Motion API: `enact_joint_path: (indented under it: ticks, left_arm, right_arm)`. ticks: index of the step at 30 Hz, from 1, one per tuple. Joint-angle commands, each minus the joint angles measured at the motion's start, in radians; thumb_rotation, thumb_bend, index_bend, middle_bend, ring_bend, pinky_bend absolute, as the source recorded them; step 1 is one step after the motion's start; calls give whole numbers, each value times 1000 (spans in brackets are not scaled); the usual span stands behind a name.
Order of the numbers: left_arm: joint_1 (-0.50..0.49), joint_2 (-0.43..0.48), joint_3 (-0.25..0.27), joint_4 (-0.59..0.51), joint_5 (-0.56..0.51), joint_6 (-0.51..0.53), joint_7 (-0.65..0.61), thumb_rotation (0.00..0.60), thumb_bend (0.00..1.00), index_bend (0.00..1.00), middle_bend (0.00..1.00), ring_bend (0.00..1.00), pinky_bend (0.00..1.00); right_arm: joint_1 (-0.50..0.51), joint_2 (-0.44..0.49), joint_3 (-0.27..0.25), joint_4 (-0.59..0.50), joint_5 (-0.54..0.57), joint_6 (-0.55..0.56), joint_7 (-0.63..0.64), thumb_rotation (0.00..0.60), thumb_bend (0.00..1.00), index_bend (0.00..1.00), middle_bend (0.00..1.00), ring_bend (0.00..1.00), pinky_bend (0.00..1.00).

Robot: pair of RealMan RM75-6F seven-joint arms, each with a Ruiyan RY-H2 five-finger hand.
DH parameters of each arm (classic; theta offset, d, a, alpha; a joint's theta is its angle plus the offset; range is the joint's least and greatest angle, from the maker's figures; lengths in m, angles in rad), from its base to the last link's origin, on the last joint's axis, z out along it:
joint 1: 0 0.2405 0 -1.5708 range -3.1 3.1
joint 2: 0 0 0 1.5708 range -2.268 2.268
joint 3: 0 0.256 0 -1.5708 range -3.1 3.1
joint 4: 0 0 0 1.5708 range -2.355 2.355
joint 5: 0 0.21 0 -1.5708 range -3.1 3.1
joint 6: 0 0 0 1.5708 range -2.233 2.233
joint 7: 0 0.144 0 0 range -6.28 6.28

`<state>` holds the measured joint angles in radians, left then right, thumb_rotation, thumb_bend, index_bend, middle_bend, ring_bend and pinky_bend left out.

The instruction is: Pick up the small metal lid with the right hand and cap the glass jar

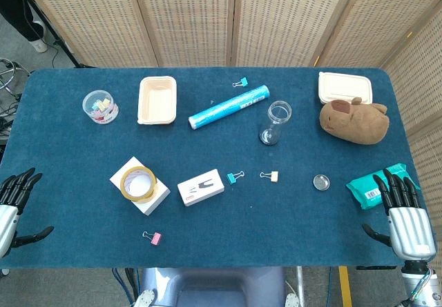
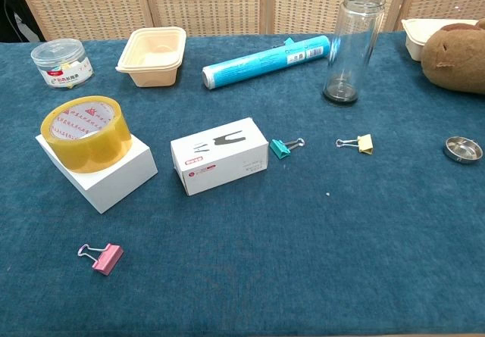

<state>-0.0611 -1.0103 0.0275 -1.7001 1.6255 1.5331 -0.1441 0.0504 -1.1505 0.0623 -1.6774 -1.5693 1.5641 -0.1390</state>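
Observation:
The small round metal lid lies flat on the blue tablecloth at the right. The tall clear glass jar stands upright and uncapped, up and to the left of the lid. My right hand hovers at the table's near right corner, fingers spread and holding nothing, well right of the lid. At the near left edge my left hand hovers with fingers apart, empty. Neither hand shows in the chest view.
A green wipes pack lies between the right hand and lid. A plush capybara, two trays, a blue roll, a tape roll on a box, a small white box, a clip tub and several binder clips are scattered about.

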Motion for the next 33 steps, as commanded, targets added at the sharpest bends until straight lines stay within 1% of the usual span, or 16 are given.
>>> enact_joint_path:
  ticks: [1,8,12,15,17,19,20,22,24,28,33]
  left_arm:
    - [1,0,0,0,-1,2,-2,600,0,0,0,0,0]
    - [2,-3,-5,-6,-6,3,9,600,0,0,0,0,0]
    - [7,2,-6,-3,-5,14,-7,600,0,0,0,0,0]
    - [6,3,-8,-1,-8,13,-16,600,0,0,0,0,0]
    - [3,7,-7,-1,-10,5,-23,600,0,0,0,0,0]
    - [2,9,-7,0,-9,3,-24,600,0,0,0,0,0]
    - [2,9,-6,0,-8,4,-27,600,0,0,0,0,0]
    - [2,10,-4,1,-6,1,-29,600,0,0,0,0,0]
    - [0,13,0,1,-4,-7,-34,600,0,0,0,0,0]
    - [-6,25,-5,4,-20,-19,-68,600,0,0,0,0,0]
    - [-7,36,-14,7,-41,-23,-99,600,0,0,0,0,0]
  right_arm:
    - [1,0,-1,-2,3,-5,-3,600,0,0,0,0,0]
    - [11,-7,-1,7,1,-23,21,600,0,0,0,0,0]
    - [53,-34,11,51,-7,-69,70,600,0,16,0,0,0]
    - [110,-54,33,91,7,-143,82,600,0,105,0,0,0]
    - [157,-64,51,105,38,-220,89,600,25,187,0,0,0]
    - [205,-58,71,92,89,-314,111,600,94,249,0,0,0]
    - [225,-61,83,98,108,-341,111,600,147,269,0,0,0]
    - [265,-81,107,127,146,-390,85,600,221,300,0,0,0]
    - [292,-106,122,154,174,-418,61,600,249,322,0,0,0]
    - [348,-178,142,223,213,-466,37,600,256,349,0,0,0]
    - [386,-239,139,284,234,-494,10,600,257,374,0,0,0]
